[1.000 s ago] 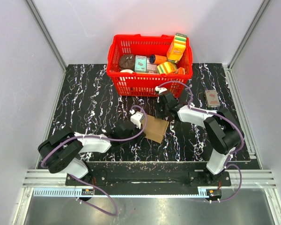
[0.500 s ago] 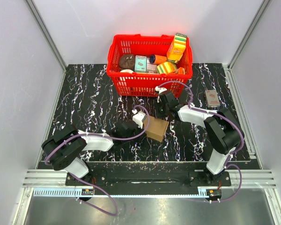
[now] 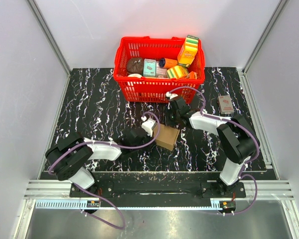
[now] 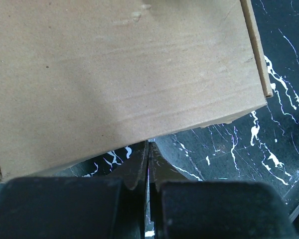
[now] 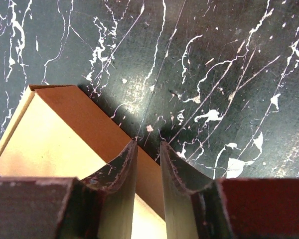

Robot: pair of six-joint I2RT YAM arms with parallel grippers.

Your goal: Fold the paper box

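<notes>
The paper box (image 3: 167, 138) is a plain brown cardboard box lying between the two arms. My left gripper (image 3: 152, 134) is at its left edge. In the left wrist view the box (image 4: 124, 74) fills the upper part, and my left gripper (image 4: 149, 145) is shut and empty, its tips right at the box's near edge. My right gripper (image 3: 171, 122) is at the box's far edge. In the right wrist view its jaws stand a narrow gap apart (image 5: 148, 143) over the box's side wall (image 5: 89, 119), with nothing pinched between them.
A red basket (image 3: 154, 90) full of small printed boxes and other goods stands just behind the right gripper. A small red packet (image 3: 225, 103) lies at the right. Grey walls close in the black marbled table (image 3: 94, 109) on three sides.
My left gripper has moved right against the box. The cardboard, already a folded box a second ago, has only shifted slightly. The right gripper has hardly moved.
</notes>
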